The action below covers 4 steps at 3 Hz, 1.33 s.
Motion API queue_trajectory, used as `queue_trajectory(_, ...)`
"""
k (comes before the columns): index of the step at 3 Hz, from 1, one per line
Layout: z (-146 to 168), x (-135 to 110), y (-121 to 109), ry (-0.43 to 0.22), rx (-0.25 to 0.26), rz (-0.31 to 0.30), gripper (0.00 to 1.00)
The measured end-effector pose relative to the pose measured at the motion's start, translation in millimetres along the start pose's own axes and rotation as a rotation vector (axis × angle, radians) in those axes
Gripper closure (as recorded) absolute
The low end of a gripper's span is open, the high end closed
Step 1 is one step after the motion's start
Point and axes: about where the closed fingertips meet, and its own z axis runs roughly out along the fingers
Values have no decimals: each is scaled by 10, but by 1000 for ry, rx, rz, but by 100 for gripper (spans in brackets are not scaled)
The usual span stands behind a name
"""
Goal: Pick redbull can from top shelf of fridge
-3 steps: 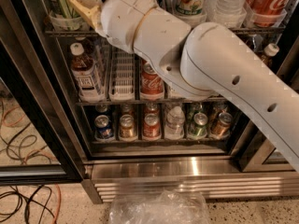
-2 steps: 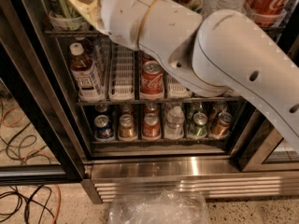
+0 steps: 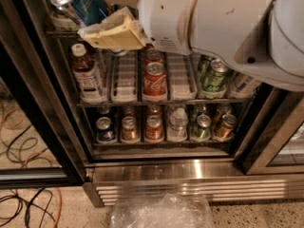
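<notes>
Cables point(image 3: 19, 141) trail over the floor at your far left, outside the black frame of the fridge point(image 3: 42, 103). Next, at the top edge, you have the redbull can point(image 3: 80, 3), tilted with its silver lid toward the upper left, out in front of the top shelf point(image 3: 56, 31). Your gripper point(image 3: 97, 19) sits just right of it, closed on the can. One cream finger point(image 3: 114, 32) lies pressed under the blue body, and the other seems to be behind it, though that side is mostly hidden. Below, on the middle rack, a white-capped bottle point(image 3: 88, 77), a white slotted lane point(image 3: 124, 75), a red cola can point(image 3: 155, 77) and a green can point(image 3: 214, 75) run rightward. The white arm point(image 3: 213, 18) fills the upper right. A clear plastic bag point(image 3: 161, 213) lies on the floor before the steel base point(image 3: 190, 175).
</notes>
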Motion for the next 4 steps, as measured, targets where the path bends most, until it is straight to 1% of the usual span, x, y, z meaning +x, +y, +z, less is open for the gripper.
queue_trajectory(1,-15,-12,85,32,-33,-13,100)
queue_trajectory(2,-15,-13,85,32,-33,-13,100)
queue_trajectory(3,-84,12,230,46,-85,-5,100)
queue_trajectory(4,-298,91,566,73,-170,29,100)
